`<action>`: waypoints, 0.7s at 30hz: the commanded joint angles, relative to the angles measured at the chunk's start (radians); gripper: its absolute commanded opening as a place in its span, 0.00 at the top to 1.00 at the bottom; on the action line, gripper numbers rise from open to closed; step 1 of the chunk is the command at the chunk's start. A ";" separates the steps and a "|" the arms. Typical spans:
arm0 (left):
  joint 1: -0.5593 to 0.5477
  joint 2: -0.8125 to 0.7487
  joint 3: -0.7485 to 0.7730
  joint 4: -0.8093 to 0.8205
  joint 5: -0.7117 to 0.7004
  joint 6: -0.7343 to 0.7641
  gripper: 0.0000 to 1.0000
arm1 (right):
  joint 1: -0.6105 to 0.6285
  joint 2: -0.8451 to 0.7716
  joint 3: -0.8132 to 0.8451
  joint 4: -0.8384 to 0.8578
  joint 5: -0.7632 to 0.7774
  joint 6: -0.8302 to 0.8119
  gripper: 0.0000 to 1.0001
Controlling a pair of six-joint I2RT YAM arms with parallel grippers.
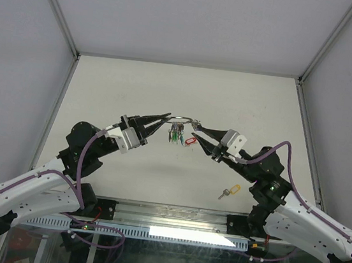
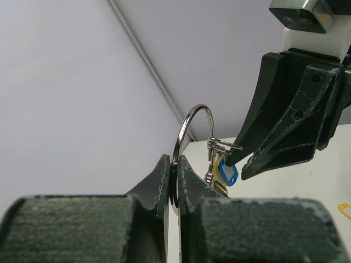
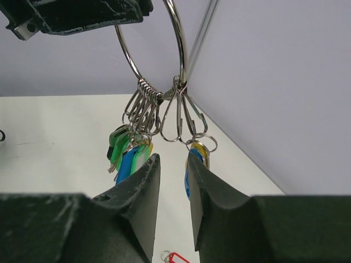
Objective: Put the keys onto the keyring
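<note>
Two pale walls flank the white table — left jaws pinch the keyring, right jaws parted.

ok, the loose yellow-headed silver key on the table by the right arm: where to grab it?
I'd grip the yellow-headed silver key by its yellow plastic head, coming straight down from above, gripper fingers across the head's width. It lies flat on the white table, so a side approach finds no edge, and the head looks its broadest part.

No readable text, labels or numbers anywhere.
</note>
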 commanded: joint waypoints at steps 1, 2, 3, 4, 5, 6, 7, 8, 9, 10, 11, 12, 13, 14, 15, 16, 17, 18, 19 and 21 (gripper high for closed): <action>0.011 -0.003 0.060 0.085 0.026 -0.010 1.00 | 0.006 -0.034 -0.002 -0.002 0.037 -0.022 0.71; 0.010 -0.003 0.060 0.084 0.026 -0.010 1.00 | 0.006 -0.037 -0.003 -0.004 0.040 -0.023 0.71; 0.010 -0.004 0.061 0.084 0.026 -0.010 1.00 | 0.006 -0.039 -0.003 -0.006 0.044 -0.024 0.71; 0.010 -0.004 0.061 0.083 0.026 -0.010 1.00 | 0.007 -0.042 -0.004 -0.004 0.047 -0.024 0.71; 0.011 -0.003 0.061 0.083 0.024 -0.010 1.00 | 0.006 -0.043 -0.005 -0.004 0.049 -0.025 0.71; 0.010 -0.004 0.061 0.082 0.023 -0.010 1.00 | 0.006 -0.043 -0.005 -0.002 0.050 -0.024 0.71; 0.009 -0.002 0.063 0.080 0.020 -0.010 1.00 | 0.006 -0.042 -0.004 0.000 0.049 -0.023 0.71; 0.010 -0.002 0.062 0.077 0.016 -0.010 1.00 | 0.006 -0.041 -0.002 -0.002 0.048 -0.022 0.71; 0.011 -0.002 0.063 0.074 0.012 -0.008 1.00 | 0.006 -0.040 0.001 -0.002 0.041 -0.020 0.71; 0.010 -0.002 0.065 0.070 0.003 -0.007 1.00 | 0.006 -0.041 0.003 -0.004 0.034 -0.020 0.71; 0.010 0.000 0.068 0.064 -0.005 -0.005 1.00 | 0.007 -0.043 0.005 -0.005 0.030 -0.020 0.71; 0.010 0.002 0.071 0.059 -0.015 -0.003 1.00 | 0.006 -0.046 0.005 -0.004 0.027 -0.021 0.70; 0.010 0.004 0.074 0.051 -0.024 -0.002 1.00 | 0.006 -0.051 0.005 -0.004 0.027 -0.026 0.69; 0.010 0.007 0.078 0.044 -0.033 0.002 1.00 | 0.006 -0.055 0.006 -0.004 0.029 -0.032 0.66; 0.010 0.008 0.080 0.039 -0.041 0.004 1.00 | 0.006 -0.061 0.005 -0.002 0.029 -0.038 0.64; 0.010 0.008 0.079 0.036 -0.049 0.005 1.00 | 0.006 -0.063 0.006 -0.002 0.029 -0.047 0.62; 0.011 0.009 0.080 0.036 -0.056 0.006 1.00 | 0.006 -0.065 0.008 -0.001 0.031 -0.057 0.60; 0.010 0.009 0.081 0.035 -0.062 0.006 1.00 | 0.006 -0.065 0.008 0.003 0.031 -0.068 0.59; 0.010 0.010 0.083 0.032 -0.067 0.006 1.00 | 0.006 -0.066 0.010 0.008 0.029 -0.080 0.56; 0.010 0.014 0.086 0.027 -0.074 0.006 1.00 | 0.006 -0.063 0.012 0.026 0.026 -0.104 0.52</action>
